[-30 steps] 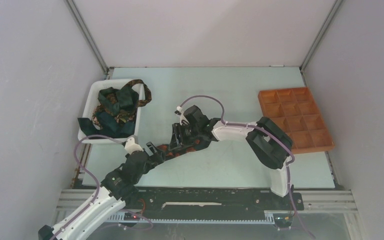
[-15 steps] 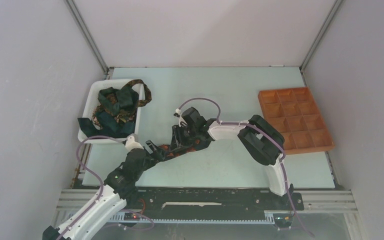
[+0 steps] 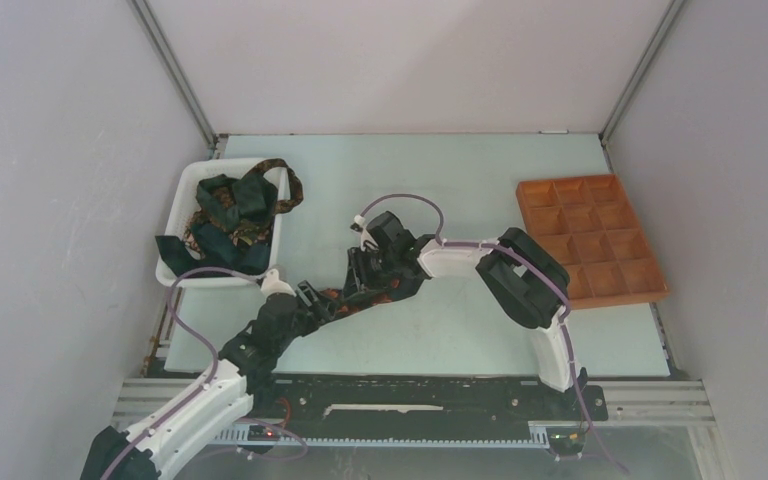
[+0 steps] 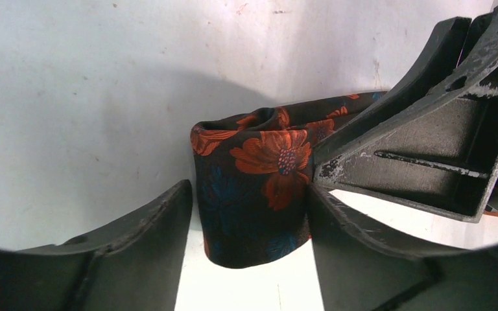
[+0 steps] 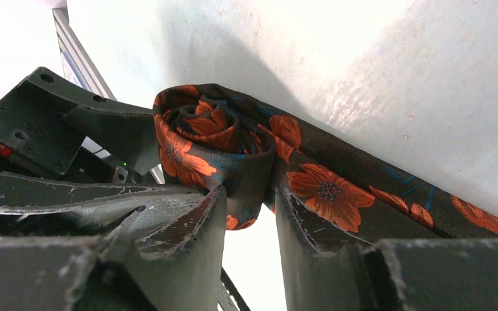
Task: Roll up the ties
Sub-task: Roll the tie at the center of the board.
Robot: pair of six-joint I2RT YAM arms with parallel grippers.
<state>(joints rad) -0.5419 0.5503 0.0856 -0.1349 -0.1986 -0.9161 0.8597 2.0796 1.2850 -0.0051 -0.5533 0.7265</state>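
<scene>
A dark tie with orange-red flowers [image 3: 339,296] lies on the table between my two grippers, one end wound into a small roll [image 5: 198,133]. My right gripper [image 5: 249,194] is part open at the roll; the flat tail [image 5: 363,194] runs off to the right. My left gripper [image 4: 249,192] is open around the same roll [image 4: 259,188]: its right finger [image 4: 363,246] touches the fabric, and a thin gap shows at the left finger [image 4: 136,246]. In the top view the left gripper [image 3: 310,298] and right gripper [image 3: 358,284] sit close together.
A white plastic bin [image 3: 182,190] at the back left holds several more tangled dark ties [image 3: 228,215], one hanging over its rim. An orange-brown compartment tray [image 3: 590,240] sits at the right. The right gripper's black frame [image 4: 428,142] fills the right of the left wrist view.
The left arm has pushed forward and to the right, bringing its gripper closer to the roll. The right gripper has stayed on the roll, shifting only slightly.
</scene>
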